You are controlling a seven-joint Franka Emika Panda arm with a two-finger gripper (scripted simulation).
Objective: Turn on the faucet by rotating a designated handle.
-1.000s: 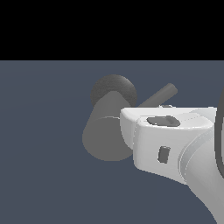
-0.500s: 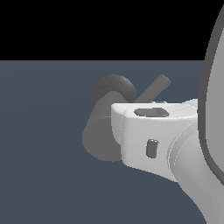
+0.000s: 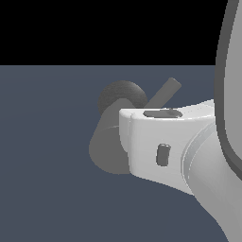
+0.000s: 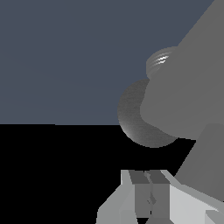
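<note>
The gripper [image 4: 146,197] looks clenched, grasping nothing. The handle [image 3: 163,93] slants toward one o'clock above the faucet [image 3: 108,146]. A glancing push might slip off.

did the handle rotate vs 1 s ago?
Yes. In the exterior view the handle now stands steeper against the fixed dark base, its tip higher. End effector fingers look shut.

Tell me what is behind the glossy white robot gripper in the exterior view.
The thick matte grey cylinder faucet and the lower part of its thin grey rod handle lie behind the gripper. Where the rod joins is covered.
</note>
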